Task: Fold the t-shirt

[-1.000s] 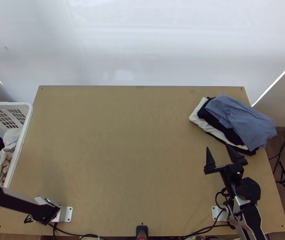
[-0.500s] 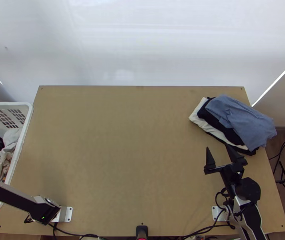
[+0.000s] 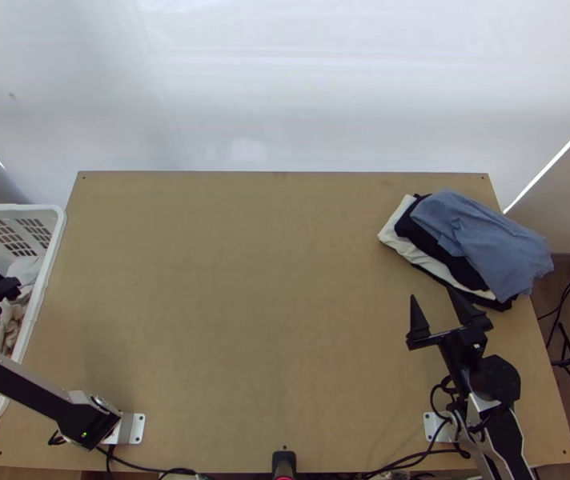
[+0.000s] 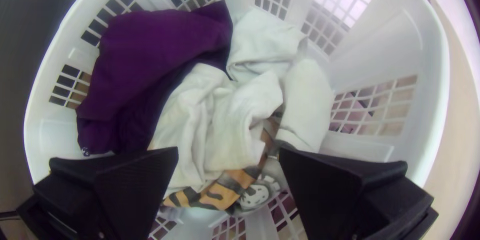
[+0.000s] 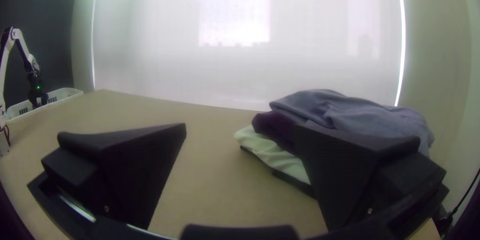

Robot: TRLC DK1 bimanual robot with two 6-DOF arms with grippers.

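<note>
Jaws parted and grasping nothing, my left gripper (image 4: 228, 152) hangs above the white plastic laundry basket (image 4: 390, 69), where dark purple cloth (image 4: 150, 54) and cream-white cloth (image 4: 235, 135) lie bunched, either perhaps the t-shirt, though I cannot tell which. Likewise apart and empty, my right gripper (image 3: 432, 294) rests near a stack of blue-grey, dark and cream garments (image 3: 489, 248), seemingly finished work, on the light wooden table (image 3: 245, 320). Picking, spreading and every fold of the next shirt appear left to do.
</note>
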